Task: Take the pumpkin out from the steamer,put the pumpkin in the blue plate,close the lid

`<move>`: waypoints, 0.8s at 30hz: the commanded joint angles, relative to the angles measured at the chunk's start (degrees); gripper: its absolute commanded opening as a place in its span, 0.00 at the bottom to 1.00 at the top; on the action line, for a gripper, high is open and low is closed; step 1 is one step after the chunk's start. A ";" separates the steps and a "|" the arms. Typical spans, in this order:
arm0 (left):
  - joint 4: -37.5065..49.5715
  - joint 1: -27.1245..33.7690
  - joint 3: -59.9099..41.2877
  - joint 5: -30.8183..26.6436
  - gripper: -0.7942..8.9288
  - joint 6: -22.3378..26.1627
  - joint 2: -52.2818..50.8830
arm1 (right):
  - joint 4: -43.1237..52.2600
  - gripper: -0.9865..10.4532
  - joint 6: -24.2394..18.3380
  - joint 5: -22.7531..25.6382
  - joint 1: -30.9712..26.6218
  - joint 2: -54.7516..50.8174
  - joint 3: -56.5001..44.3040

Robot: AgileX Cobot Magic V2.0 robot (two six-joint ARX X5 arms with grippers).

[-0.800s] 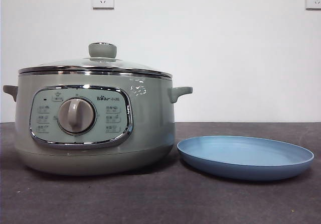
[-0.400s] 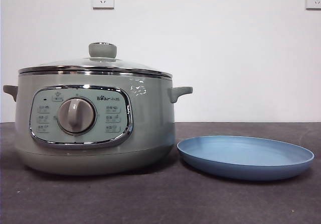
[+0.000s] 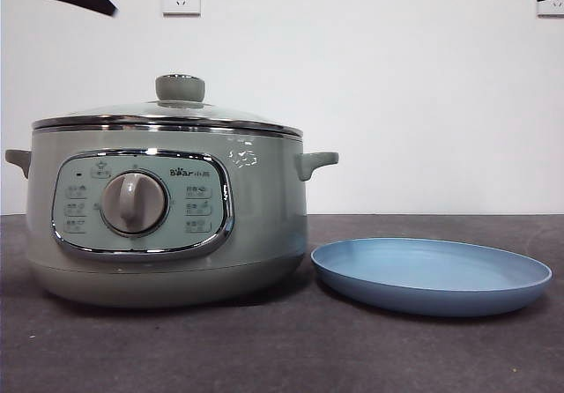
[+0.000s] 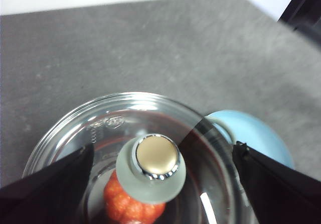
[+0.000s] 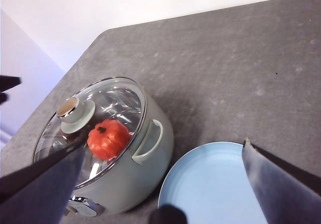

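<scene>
At the left of the front view the steamer (image 3: 167,226) sits on the desk (image 3: 291,349), lid (image 3: 172,113) on, the pumpkin (image 5: 108,138) inside under the glass. The left claw (image 4: 160,184) hangs over the knob (image 4: 151,168), jaws apart. At lower right the blue plate (image 3: 432,274) waits; the right claw (image 5: 165,194), jaws apart, hovers above. Lifting the lid looks to be the first step: lower, then clamp the knob.

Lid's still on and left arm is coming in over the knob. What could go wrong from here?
1. The knob is squat and smooth; the open left gripper may close off-centre and slip.
2. The lid is glass; a weak grip could drop it onto the cooker or the pumpkin inside.
3. The blue plate sits close beside the cooker, so a swinging lid could knock it. The right gripper waits above the plate.
</scene>
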 commanded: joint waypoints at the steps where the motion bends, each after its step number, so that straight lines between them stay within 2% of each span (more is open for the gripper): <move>1: -0.46 -2.19 1.68 -2.93 0.56 3.45 4.46 | -0.42 0.55 -0.50 0.04 0.15 0.11 0.20; 5: -0.07 -4.04 2.89 -4.07 0.56 5.42 9.25 | -1.07 0.55 -0.87 0.22 0.15 0.11 0.20; 10: -0.37 -5.09 2.89 -6.58 0.56 5.51 13.40 | -1.11 0.55 -0.96 0.22 0.15 0.13 0.20; 15: -0.42 -5.09 2.89 -6.56 0.55 5.53 14.43 | -1.11 0.55 -0.96 0.22 0.15 0.11 0.20; 17: -0.20 -5.09 2.89 -6.54 0.46 5.57 14.40 | -1.14 0.55 -0.96 0.22 0.15 0.11 0.20; 19: -0.61 -5.09 2.89 -6.51 0.30 5.60 14.40 | -1.11 0.55 -0.96 0.20 0.15 0.13 0.20; 21: -0.90 -5.09 2.89 -6.47 0.20 6.01 14.40 | -1.14 0.55 -0.94 0.20 0.15 0.11 0.20; 24: -1.18 -5.09 2.89 -6.27 0.10 7.06 14.40 | -1.14 0.55 -0.94 0.20 0.15 0.11 0.20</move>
